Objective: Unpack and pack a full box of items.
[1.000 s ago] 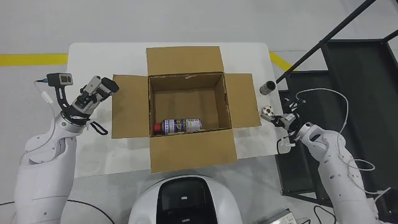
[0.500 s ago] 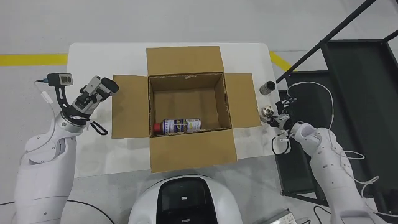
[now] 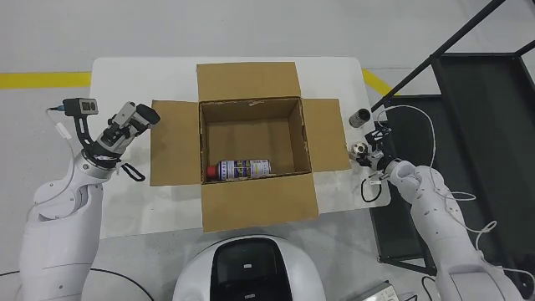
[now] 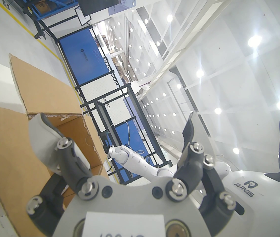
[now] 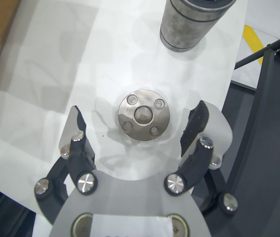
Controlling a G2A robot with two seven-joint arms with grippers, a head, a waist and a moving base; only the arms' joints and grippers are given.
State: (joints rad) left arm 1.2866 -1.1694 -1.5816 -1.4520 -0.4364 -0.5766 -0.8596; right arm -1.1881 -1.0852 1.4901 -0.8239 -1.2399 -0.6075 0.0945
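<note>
The box (image 3: 251, 138) is plain brown cardboard, on a white table (image 3: 134, 84). The can (image 3: 244, 169) has a red cap and a pale label with dark print. The disc (image 5: 143, 118) is shiny silver. The sleeve (image 5: 194, 15) is dull grey with dark rings and a black bore. A yellow stripe (image 3: 42, 79) crosses the grey floor (image 3: 251, 8).

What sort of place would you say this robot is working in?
Probably a warehouse or factory hall: a yellow painted floor line runs beside the white table, blue perforated panels on black frames stand behind, and a high white ceiling with rows of round lights spans overhead.
</note>
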